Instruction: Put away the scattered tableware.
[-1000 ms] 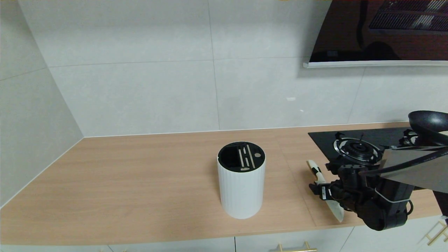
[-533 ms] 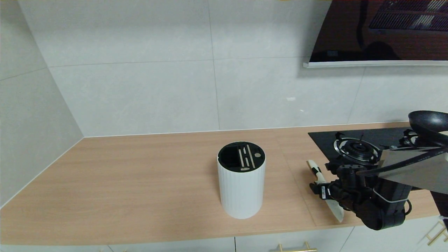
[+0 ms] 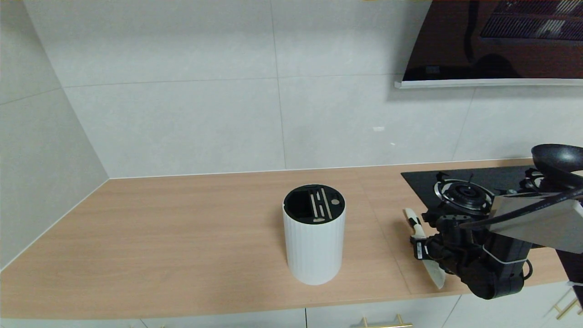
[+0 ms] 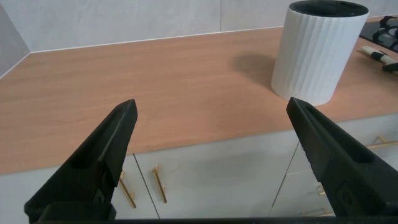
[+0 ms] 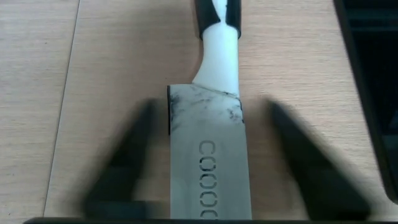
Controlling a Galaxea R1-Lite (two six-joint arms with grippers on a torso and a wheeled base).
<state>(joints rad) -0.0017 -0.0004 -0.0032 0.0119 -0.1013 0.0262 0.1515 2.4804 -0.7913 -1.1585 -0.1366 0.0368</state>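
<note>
Right end of the light wood-grain counter, beside the hob: one kitchen knife, white handle with black bands, pale blade with a row of oval holes. It lies flat. Its long axis runs from the handle, on the wall side, to the blade tip near the counter's front edge, slightly slanted.

Right pincer: directly over the knife, fingers spread wider than the blade, one on each side just forward of the handle junction, nothing held. Finger line set across the blade's width, so a closing move would meet the flat blade's two edges; judged a thin, slippery hold. Contact with the counter cannot be told.

Left pincer: spread wide, empty, low by the counter's front edge, well apart from the knife. The right arm is much the nearer.

White ribbed cylindrical holder with black slotted top: upright mid-counter, on the left of the knife, with bare counter between; probable destination.

Black gas hob: just beside the knife's handle, on the wall side of the right pincer.

Black pan: on the hob's far right.
</note>
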